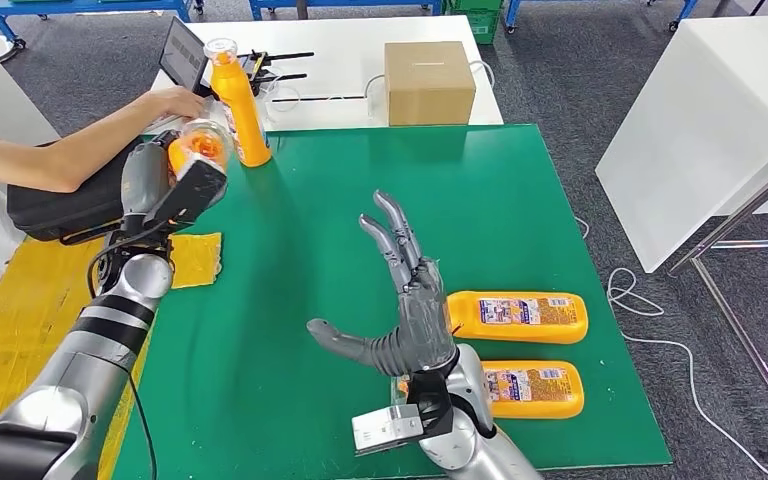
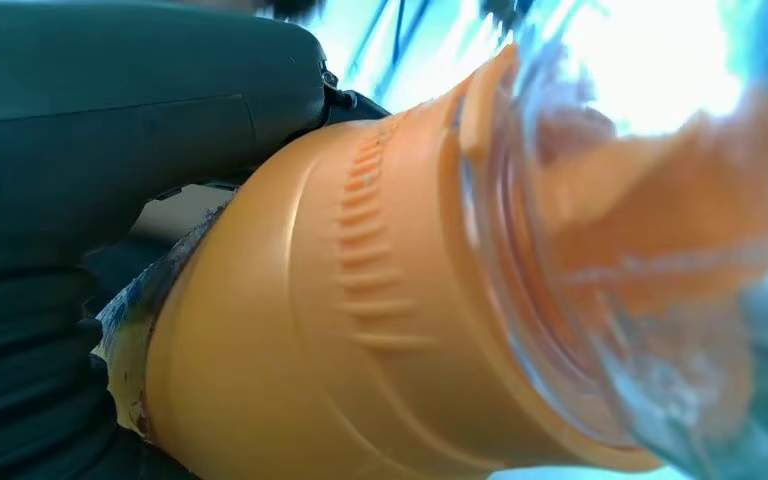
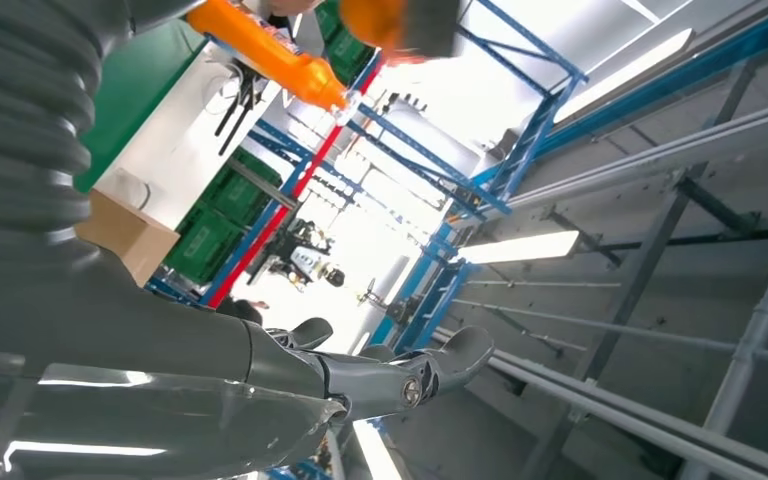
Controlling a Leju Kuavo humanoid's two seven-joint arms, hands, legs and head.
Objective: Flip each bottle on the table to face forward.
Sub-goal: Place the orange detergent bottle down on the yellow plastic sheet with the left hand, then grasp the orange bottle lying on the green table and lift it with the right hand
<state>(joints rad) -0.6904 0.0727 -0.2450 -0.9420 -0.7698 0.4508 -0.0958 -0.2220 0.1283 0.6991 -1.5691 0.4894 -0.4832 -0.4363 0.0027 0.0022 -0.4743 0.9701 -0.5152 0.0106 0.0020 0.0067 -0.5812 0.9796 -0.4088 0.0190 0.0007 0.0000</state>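
Observation:
An orange bottle stands upright at the green mat's far left corner. My left hand grips a second orange bottle raised just beside the standing one; up close in the left wrist view its orange body and clear cap end show. Two more orange bottles lie on their sides on the mat's right part, one farther and one nearer. My right hand is open, fingers spread and pointing up, just left of those two. The standing bottle also appears in the right wrist view.
A person's arm reaches in from the left toward a laptop on the white table. A cardboard box stands beyond the green mat. A black case and a yellow cloth lie at the left. A white table stands right.

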